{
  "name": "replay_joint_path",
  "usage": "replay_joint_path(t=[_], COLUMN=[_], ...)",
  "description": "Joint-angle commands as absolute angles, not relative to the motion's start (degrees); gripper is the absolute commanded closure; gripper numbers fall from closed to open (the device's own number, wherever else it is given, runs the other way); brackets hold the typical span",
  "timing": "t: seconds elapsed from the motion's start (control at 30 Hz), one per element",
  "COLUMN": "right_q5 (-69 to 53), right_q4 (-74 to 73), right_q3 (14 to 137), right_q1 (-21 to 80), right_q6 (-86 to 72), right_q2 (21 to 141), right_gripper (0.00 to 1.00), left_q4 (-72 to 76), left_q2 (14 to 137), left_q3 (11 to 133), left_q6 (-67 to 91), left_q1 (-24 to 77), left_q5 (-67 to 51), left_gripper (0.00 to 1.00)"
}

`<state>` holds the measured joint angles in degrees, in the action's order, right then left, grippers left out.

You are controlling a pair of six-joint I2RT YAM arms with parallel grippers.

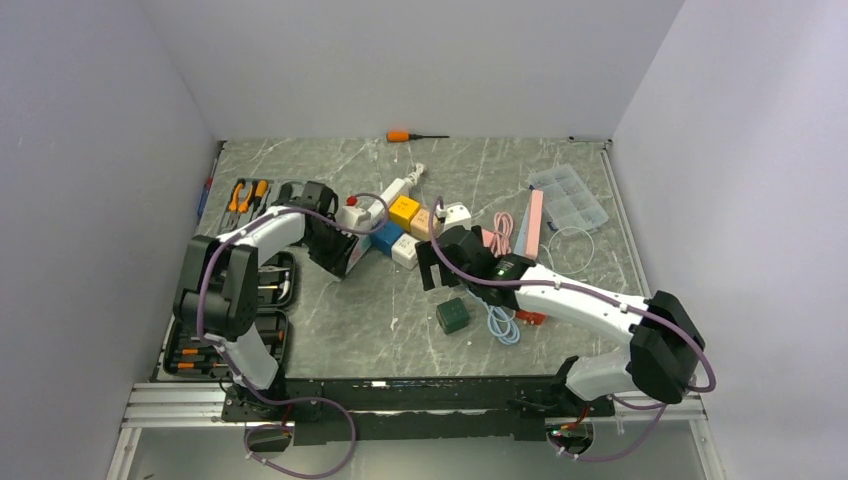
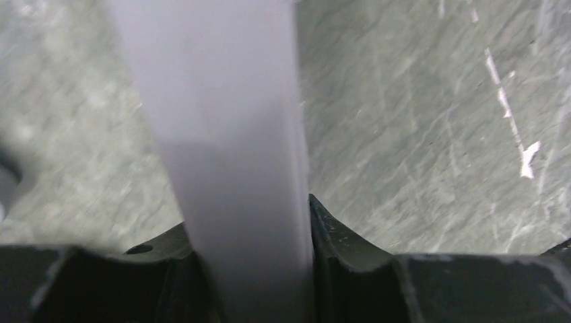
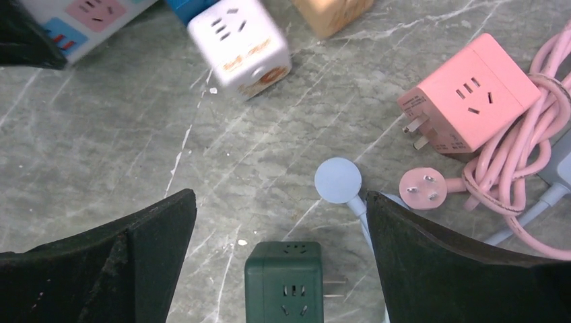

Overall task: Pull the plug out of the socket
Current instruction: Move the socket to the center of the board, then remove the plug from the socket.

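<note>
A white socket strip (image 1: 358, 250) with coloured socket faces lies left of centre, and its corner shows in the right wrist view (image 3: 74, 23). Blue (image 1: 385, 237), yellow (image 1: 404, 210) and white (image 1: 405, 250) cube plugs crowd against it; I cannot tell which are plugged in. My left gripper (image 2: 248, 215) is shut on the strip's white bar (image 2: 222, 121), both jaws touching its sides. Over the table to the right, my right gripper (image 3: 280, 202) stands open. A green cube plug (image 3: 283, 279) lies below its fingers, untouched, and the white cube (image 3: 239, 44) lies ahead.
A pink cube (image 3: 468, 101) with a coiled pink cable and plug (image 3: 423, 187) lies to the right, beside a pale blue cable (image 1: 503, 322). An open tool case (image 1: 240, 310) lines the left edge. A clear organiser box (image 1: 568, 195) and a screwdriver (image 1: 410, 135) lie at the back.
</note>
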<state>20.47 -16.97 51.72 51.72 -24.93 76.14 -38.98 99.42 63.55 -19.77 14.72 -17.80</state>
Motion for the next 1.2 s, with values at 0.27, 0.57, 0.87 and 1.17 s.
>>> replay_joint_path(t=[0.27,0.57,0.87,1.17], right_q5=[19.13,16.8,12.63,5.98], right_q4=[-9.6,-5.61,-3.09,1.7], right_q3=[55.7,56.24,59.3,60.68], right_q1=[51.45,51.36,49.57,48.26], right_q6=[-19.41,-16.7,-13.91,-12.78], right_q2=[82.03,85.17,89.97,93.87], right_gripper=[0.06,0.05,0.04,0.04], left_q4=[-40.93,-44.1,-44.0,-43.1], left_q2=[89.0,86.41,87.31,88.22], left_q3=[58.95,55.64,55.76,60.01], left_q6=[-22.84,-22.81,-22.14,-20.89], left_q1=[13.25,13.1,12.75,11.87], left_q5=[-18.64,-20.43,-21.27,-23.98], left_gripper=[0.92,0.87,0.43,0.17])
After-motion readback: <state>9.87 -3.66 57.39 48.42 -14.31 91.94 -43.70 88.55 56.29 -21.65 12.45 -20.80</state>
